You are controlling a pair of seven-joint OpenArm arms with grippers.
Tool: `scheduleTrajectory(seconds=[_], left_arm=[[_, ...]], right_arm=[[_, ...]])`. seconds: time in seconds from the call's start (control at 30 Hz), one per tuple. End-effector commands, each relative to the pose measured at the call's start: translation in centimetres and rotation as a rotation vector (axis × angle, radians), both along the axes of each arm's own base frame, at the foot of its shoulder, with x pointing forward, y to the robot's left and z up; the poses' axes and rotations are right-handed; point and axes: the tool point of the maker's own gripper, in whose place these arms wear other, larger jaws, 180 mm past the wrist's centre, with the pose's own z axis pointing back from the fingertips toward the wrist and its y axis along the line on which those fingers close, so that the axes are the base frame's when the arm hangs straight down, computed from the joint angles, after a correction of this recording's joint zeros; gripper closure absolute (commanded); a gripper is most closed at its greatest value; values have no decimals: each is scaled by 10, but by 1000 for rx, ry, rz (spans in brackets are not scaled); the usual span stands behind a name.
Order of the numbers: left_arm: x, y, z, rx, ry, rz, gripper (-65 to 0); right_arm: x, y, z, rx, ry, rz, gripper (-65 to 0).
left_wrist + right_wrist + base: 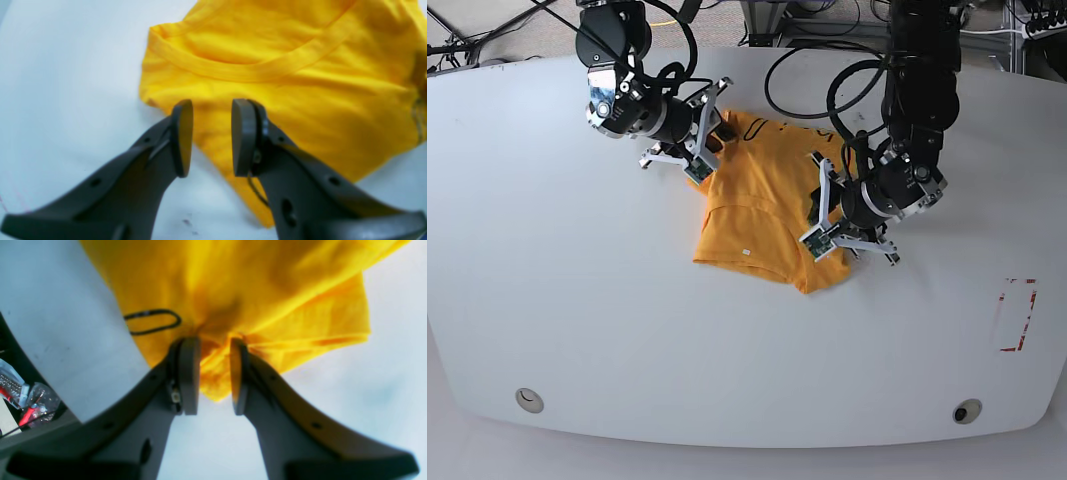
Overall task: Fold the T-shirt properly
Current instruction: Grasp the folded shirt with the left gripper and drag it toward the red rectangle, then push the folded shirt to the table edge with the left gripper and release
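Now both claws sit at opposite edges of the orange-yellow T-shirt (762,205) on the white tabletop (577,330).

Partly folded, the shirt lies just far of the tabletop's middle, a small white tag (744,251) showing near its near edge. The right claw (215,375), at the shirt's far-left corner, has bunched fabric between its narrowly parted jaws. The left claw (211,136), at the shirt's right edge, hangs parted above the collar area, holding nothing.

Orange-yellow T-shirt (762,205) (small white tag) on a white table (577,300) — dark grey grippers.
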Motion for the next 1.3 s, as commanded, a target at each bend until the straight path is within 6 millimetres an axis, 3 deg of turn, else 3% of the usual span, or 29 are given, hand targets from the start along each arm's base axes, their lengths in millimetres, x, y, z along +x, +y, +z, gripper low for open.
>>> scheduleTrajectory(seconds=[0.0,0.3,0.4,0.57,0.83,0.9,0.97,1.03,1.13,1.27], left_arm=[[11,-9,16,-76,-39,66,-186],[11,-32,19,-379,-53,357,-417],[12,-39,21,-447,-76,413,-456],[12,-50,-7,-463,-30,492,-456],[15,-39,-77,-379,7,541,-458],[16,-18,-101,-297,27,537,-458],[18,-1,-112,-250,37,546,-458],[22,36,-124,-180,40,580,-458],[27,100,-124,-104,11,650,-458],[26,168,-115,-29,1,646,-458]], right_arm=[[13,-10,11,5,-49,-26,-144],[27,-70,25,-97,-113,-120,-144],[30,-90,27,-117,-118,-175,-144],[31,-127,26,-176,-87,-270,-144],[34,-143,31,-188,-101,-321,-144],[34,-153,32,-196,-101,-352,-144],[34,-159,33,-200,-103,-370,-144],[36,-165,37,-206,-115,-386,-144],[37,-168,39,-211,-122,-390,-144],[37,-169,39,-213,-121,-389,-146]])
